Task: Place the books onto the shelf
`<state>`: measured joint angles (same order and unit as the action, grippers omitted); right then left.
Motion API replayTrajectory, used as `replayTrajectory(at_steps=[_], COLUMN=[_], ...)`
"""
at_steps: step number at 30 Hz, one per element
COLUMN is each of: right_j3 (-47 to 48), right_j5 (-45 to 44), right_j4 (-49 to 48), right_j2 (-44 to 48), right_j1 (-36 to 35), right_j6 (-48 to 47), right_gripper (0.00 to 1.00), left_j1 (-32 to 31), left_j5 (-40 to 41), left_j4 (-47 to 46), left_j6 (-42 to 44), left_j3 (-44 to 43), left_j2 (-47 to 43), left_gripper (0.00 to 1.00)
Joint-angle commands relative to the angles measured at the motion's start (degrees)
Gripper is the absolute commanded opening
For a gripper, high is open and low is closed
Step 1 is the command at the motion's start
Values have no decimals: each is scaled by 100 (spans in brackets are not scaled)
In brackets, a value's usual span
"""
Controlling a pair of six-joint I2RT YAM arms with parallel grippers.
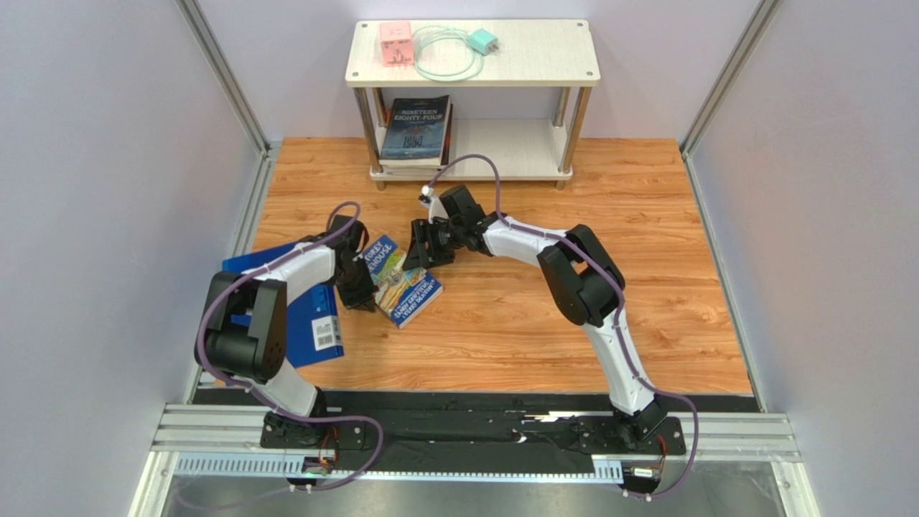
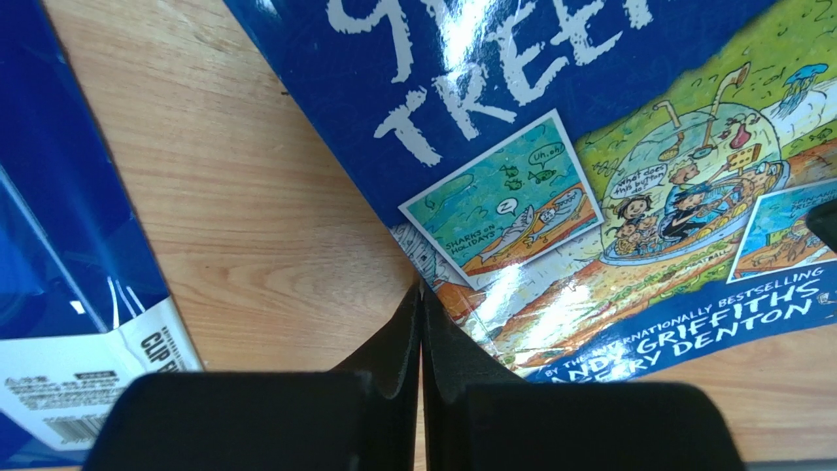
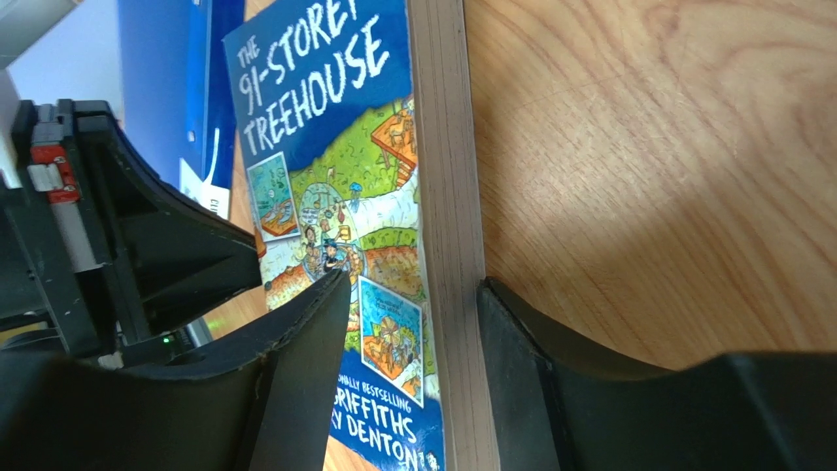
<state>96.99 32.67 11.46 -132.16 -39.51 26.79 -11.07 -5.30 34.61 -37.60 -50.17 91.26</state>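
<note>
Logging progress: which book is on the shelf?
The dark Nineteen Eighty-Four, on the shelf's lower board; the Treehouse book and blue book lie on the table.

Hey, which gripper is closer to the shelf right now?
Right. The right gripper sits a short way in front of the shelf, jaws open around the Treehouse book's edge. The left gripper, shut, is farther back, at that book's left side.

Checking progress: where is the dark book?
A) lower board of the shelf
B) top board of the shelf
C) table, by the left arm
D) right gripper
A: the dark book lies on the lower board of the shelf, beneath the top board.
</note>
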Motion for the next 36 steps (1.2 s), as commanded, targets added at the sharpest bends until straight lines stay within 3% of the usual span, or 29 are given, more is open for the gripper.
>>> replayTrajectory(at_steps=[1, 10, 14, 27, 36], right_j3=[-443, -954, -857, -400, 294], right_j5=[635, 1452, 1682, 1744, 1270], right_j4=[-943, -2436, -2509, -1542, 92], right_j2=[357, 744, 806, 454, 243], right_j1=[-22, -40, -66, -127, -215], right_j6=[493, 1249, 1373, 943, 73], right_gripper=[56, 53, 52, 51, 54], left_j1=[-185, -194, -194, -203, -203], left_j5=[170, 275, 284, 275, 222], left_j4=[-165, -130, -121, -77, -60], left_j6=[-256, -230, -203, -72, -10], left_j3=[-309, -572, -730, -968, -1012], left_j2=[102, 330, 445, 656, 708], left_gripper=[0, 0, 0, 0, 0])
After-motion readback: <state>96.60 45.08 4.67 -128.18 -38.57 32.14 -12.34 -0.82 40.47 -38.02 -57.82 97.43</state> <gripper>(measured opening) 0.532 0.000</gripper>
